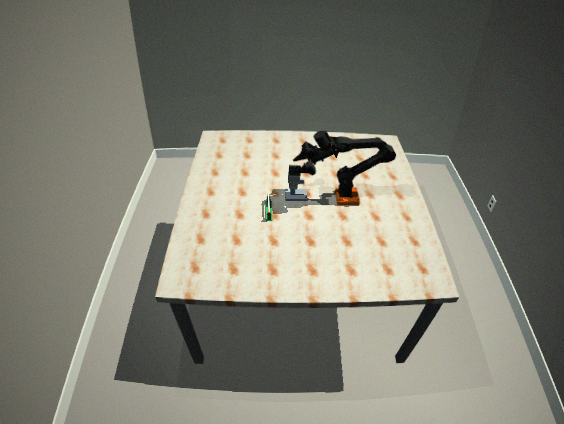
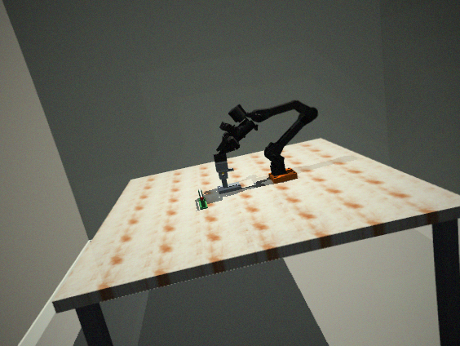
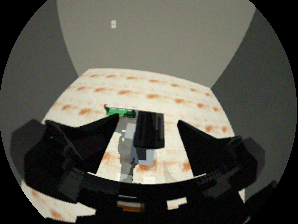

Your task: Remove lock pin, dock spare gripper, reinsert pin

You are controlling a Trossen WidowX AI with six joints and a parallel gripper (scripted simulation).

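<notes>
My gripper [image 1: 299,164] [image 2: 221,149] [image 3: 149,119] is open and empty, with its fingertips just above and to either side of the spare gripper. The spare gripper, a dark block [image 1: 294,170] [image 2: 220,158] [image 3: 150,131], stands upright on top of the grey-blue mount [image 1: 296,195] [image 2: 229,188] [image 3: 147,161]. How deep its spigot sits in the socket is hidden. A green holder [image 1: 269,218] [image 2: 203,206] [image 3: 120,113] stands beside the mount. A red end [image 1: 269,213] [image 2: 201,198] [image 3: 105,106], likely the lock pin's, shows at the holder. Contact between my fingers and the spare gripper cannot be told.
The arm's orange base [image 1: 347,197] [image 2: 283,175] stands on the patterned table [image 1: 310,270] [image 2: 183,253] to the right of the mount. The arm arches high from the base to above the mount. The green holder is left of the mount in the top and exterior views.
</notes>
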